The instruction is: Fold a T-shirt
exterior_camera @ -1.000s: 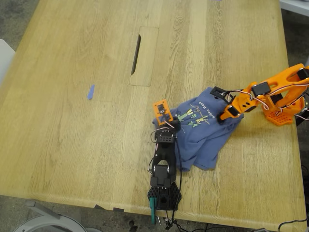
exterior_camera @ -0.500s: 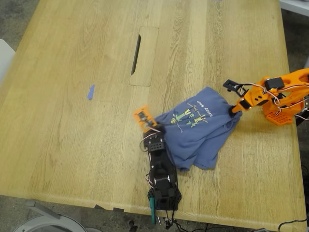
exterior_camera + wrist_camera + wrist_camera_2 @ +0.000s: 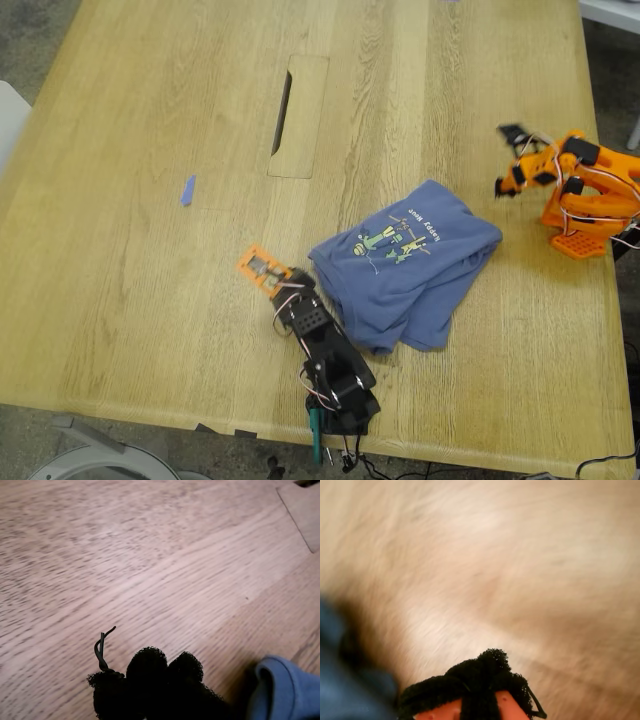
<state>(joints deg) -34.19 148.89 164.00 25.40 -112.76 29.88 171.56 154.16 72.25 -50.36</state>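
**Q:** Reading the exterior view from its left, what lies on the table (image 3: 120, 310)?

**A:** First, a small blue scrap of tape (image 3: 187, 190), alone on the bare wood. Next, a rectangular inset panel (image 3: 305, 110) with a dark slot (image 3: 282, 112) along one edge (whatever the slot holds cannot be seen).

**Q:** And the first arm?

**A:** The black arm rises from the near table edge. My first gripper (image 3: 258, 266) is at its tip, low over the wood and just beside the T-shirt (image 3: 410, 265) without touching it. In the first wrist view the black foam pads (image 3: 147, 667) sit pressed together with nothing between them. An edge of blue cloth (image 3: 280, 690) lies to one side, and the panel's corner (image 3: 302, 505) shows farther off.

**Q:** Where is the garment?

**A:** It lies right of centre in the exterior view, between the two arms. It is a rumpled, partly doubled heap, with the printed figures and white lettering facing up. Neither gripper holds it.

**Q:** And at the exterior view's right?

**A:** The orange arm is drawn back near its base. My second gripper (image 3: 512, 160) is raised and apart from the cloth. The second wrist view is blurred, showing dark pads (image 3: 485, 672) and a blue smear (image 3: 340, 680), so I cannot tell whether the jaws are together or apart.
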